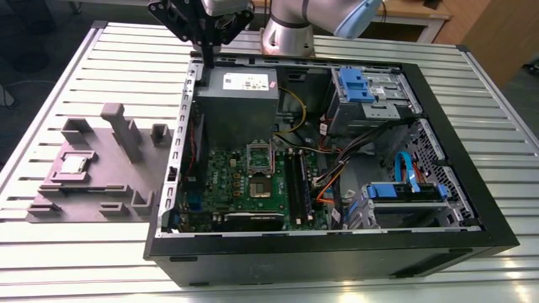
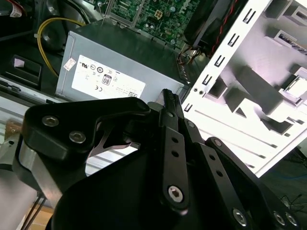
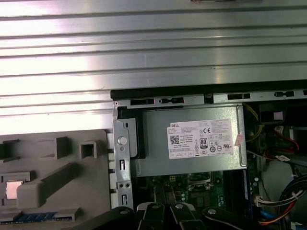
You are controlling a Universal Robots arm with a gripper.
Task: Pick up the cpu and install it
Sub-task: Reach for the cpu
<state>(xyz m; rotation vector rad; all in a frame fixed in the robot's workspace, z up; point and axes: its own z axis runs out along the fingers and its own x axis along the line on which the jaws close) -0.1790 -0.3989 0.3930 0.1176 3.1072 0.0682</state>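
The cpu [image 1: 74, 164] is a small silvery square lying flat in a pocket of the grey fixture plate [image 1: 93, 189], at the exterior view's left of the open computer case. In the first wrist view the cpu [image 3: 13, 189] lies in the same pocket. My gripper [image 1: 206, 60] hangs above the case's far corner, beside the grey power-supply box [image 1: 240, 95], well away from the cpu. Its black fingers [image 2: 169, 103] are pressed together and hold nothing. On the green motherboard, the socket [image 1: 261, 187] has a dark centre and its metal frame [image 1: 259, 154] is raised.
The black case [image 1: 337, 252] lies on its side on a slatted metal table [image 1: 84, 265]. Inside it are blue drive cages [image 1: 362, 85], black memory slots [image 1: 299, 183] and loose orange, yellow and blue cables. A tall grey post stands on the fixture plate near the cpu.
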